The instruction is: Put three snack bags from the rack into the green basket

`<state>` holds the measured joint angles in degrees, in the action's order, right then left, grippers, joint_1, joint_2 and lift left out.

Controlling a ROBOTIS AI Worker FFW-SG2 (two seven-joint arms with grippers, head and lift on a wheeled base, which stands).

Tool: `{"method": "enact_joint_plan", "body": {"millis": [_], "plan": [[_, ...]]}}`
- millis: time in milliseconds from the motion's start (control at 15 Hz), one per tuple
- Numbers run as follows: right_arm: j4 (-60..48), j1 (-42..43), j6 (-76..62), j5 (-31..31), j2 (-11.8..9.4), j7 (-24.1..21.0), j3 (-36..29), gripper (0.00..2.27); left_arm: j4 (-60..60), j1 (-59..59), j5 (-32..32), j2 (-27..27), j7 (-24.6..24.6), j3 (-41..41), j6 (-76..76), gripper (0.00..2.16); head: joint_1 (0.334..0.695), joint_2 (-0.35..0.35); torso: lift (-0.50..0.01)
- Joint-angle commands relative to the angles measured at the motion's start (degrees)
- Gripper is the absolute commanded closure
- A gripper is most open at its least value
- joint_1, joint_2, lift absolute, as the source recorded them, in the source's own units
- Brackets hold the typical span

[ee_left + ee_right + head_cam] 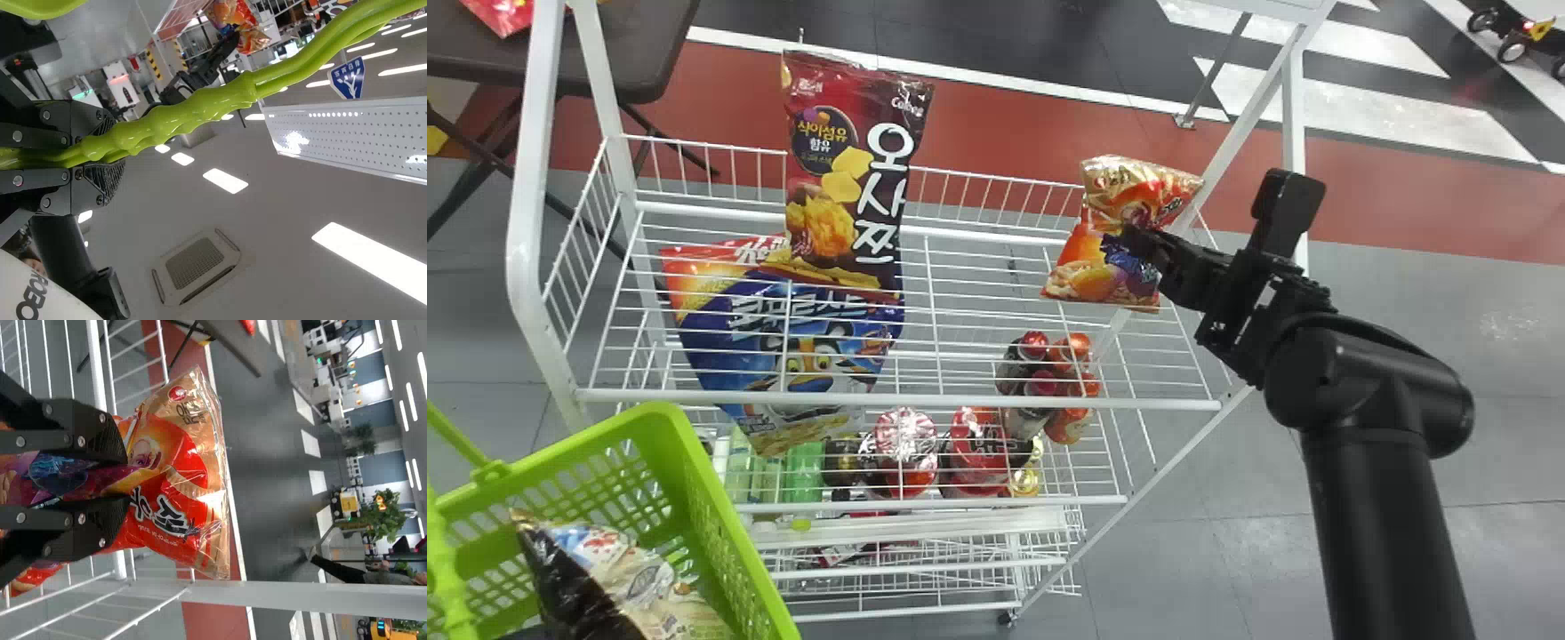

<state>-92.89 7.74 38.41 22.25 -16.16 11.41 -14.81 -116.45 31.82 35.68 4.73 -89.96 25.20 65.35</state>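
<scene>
Snack bag in orange, red and gold (1080, 271), a glossy one, is what my right gripper (1140, 244) has pinched about its middle, the two black fingers pressing the film from either side so that it creases between them. I have it at the right-hand end of the upper shelf of the white wire rack (960, 403), near the back rail; whether it touches the wires, I cannot tell.

My left gripper (112, 151) is clamped on the bright green handle (193, 110), which runs between its fingers and out past them.

Along the same rack, well apart from my right gripper and toward my left, a tall dark maroon snack bag (818, 151) stands upright, its top above the back rail. A blue snack bag (729, 333) with a cartoon bird on it shows partly behind that one, through the wires. Lower down sit green bottles (805, 471), a round red-and-white package (907, 444) and a cluster of red and orange containers (1067, 356).

Nearer me on the left is the green basket (720, 533), with a black and cream snack bag (640, 596) lying inside it. Beyond the rack's left end stands a dark table (605, 44) bearing a red packet (503, 13).
</scene>
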Motion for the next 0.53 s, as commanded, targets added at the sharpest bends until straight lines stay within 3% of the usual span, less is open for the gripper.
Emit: {"method": "enact_joint_plan", "body": {"millis": [0, 267, 467], "plan": [[-5.5, -2.7, 1.6, 4.1, 0.0, 0.5, -1.9, 2.25, 0.1, 0.0, 0.0, -0.1, 0.0, -0.1, 0.0, 2.15, 0.695, -0.301, 0.000], [-17.1, -6.9, 11.5, 14.9, 0.3, 0.8, -3.7, 2.25, 0.1, 0.0, 0.0, -0.1, 0.1, -0.1, -0.2, 2.15, 0.695, -0.279, 0.000], [-22.7, -10.4, 19.7, 24.9, 1.8, 2.6, -4.6, 2.25, 0.4, 0.0, 0.1, -0.2, 0.0, -0.1, -0.2, 2.15, 0.695, -0.233, 0.000]]}}
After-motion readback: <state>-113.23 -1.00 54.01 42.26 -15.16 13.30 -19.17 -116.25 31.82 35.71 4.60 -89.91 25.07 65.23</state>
